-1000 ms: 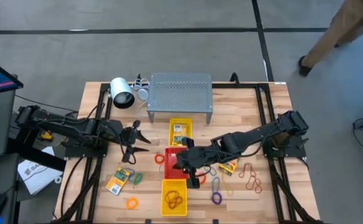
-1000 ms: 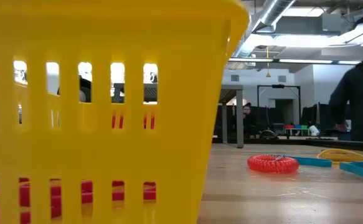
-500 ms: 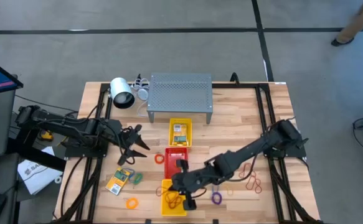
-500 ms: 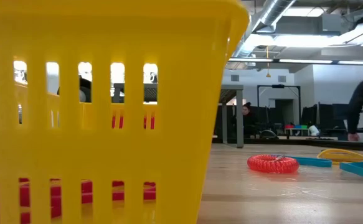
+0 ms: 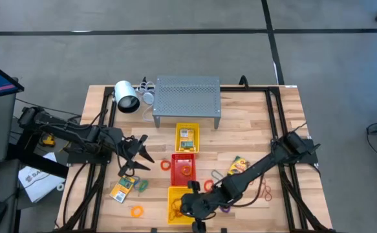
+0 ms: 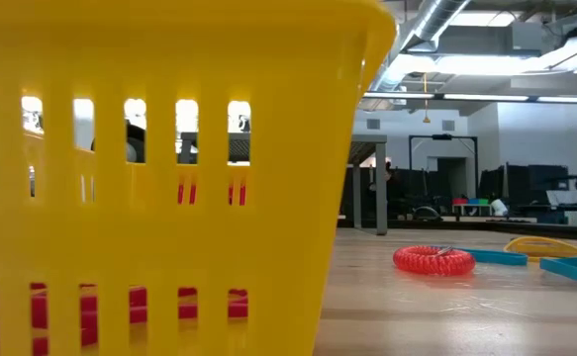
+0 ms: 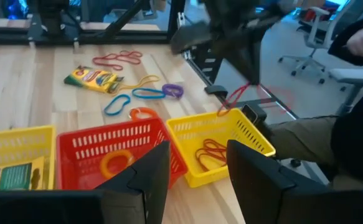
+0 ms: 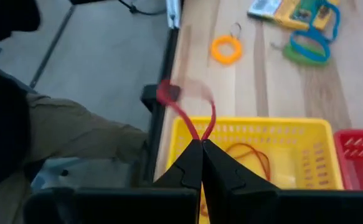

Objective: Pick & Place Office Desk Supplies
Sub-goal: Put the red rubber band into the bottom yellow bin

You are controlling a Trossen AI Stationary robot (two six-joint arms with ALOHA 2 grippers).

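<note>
Delivery is the step you are in: your right gripper is pinched tight on a red rubber-band loop, and it hangs over the near yellow tray at the table's front edge. In the right wrist view the loop stands up from the closed fingertips, above the tray's rim, with a few bands already lying inside. From the left wrist view you can see the same loop dangling over that tray.

Your next move, as I judge it, is simply to part the fingers while the loop is over the tray's opening; check first that it sits inside the rim line rather than off the table edge, since a light band may cling to a finger or flick outward.

Behind that tray sits the red tray with an orange ring in it, then the far yellow tray holding a card packet.

Farther left, your left gripper waits with its fingers spread and empty, just behind a card packet and a green loop. More loops lie near the right arm.
</note>
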